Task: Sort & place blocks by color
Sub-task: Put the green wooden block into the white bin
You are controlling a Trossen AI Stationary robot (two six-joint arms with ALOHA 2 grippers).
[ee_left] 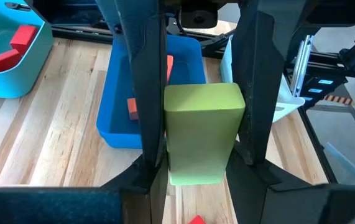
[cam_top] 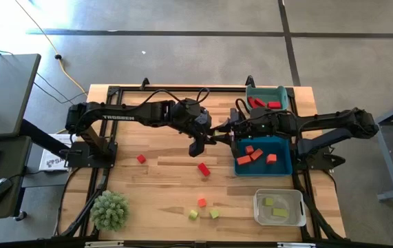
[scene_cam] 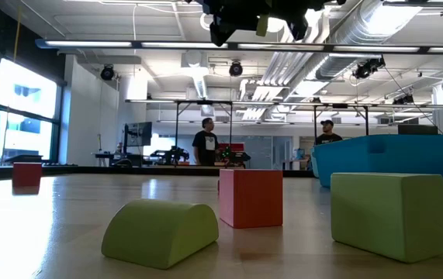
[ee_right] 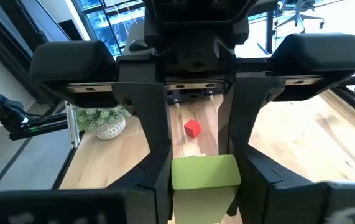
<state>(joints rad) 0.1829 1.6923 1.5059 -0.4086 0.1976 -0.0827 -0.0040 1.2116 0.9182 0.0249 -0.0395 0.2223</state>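
A yellow-green block hangs high over the middle of the table, and both grippers are shut on it. My left gripper reaches in from the table's left and my right gripper from the right, tip to tip beside the blue bin. The low view shows the block between the dark grippers far above the tabletop. Loose on the wood lie two red blocks, an orange block and two yellow-green blocks. My left gripper pinches the block between its two fingers, one on each of two opposite sides. It comes from the table's left, slanting a little downward. The block is clear of the table. My right gripper pinches the same block by two opposite sides, one finger on each. It comes from the table's right, close to level, facing the left gripper. The block's end toward this gripper sits between the fingers, off the table.
A teal bin with red blocks stands at the far right. The blue bin with orange blocks sits just below the grippers' right side. A clear bin with yellow-green blocks is near right. A spiky green plant ball is near left.
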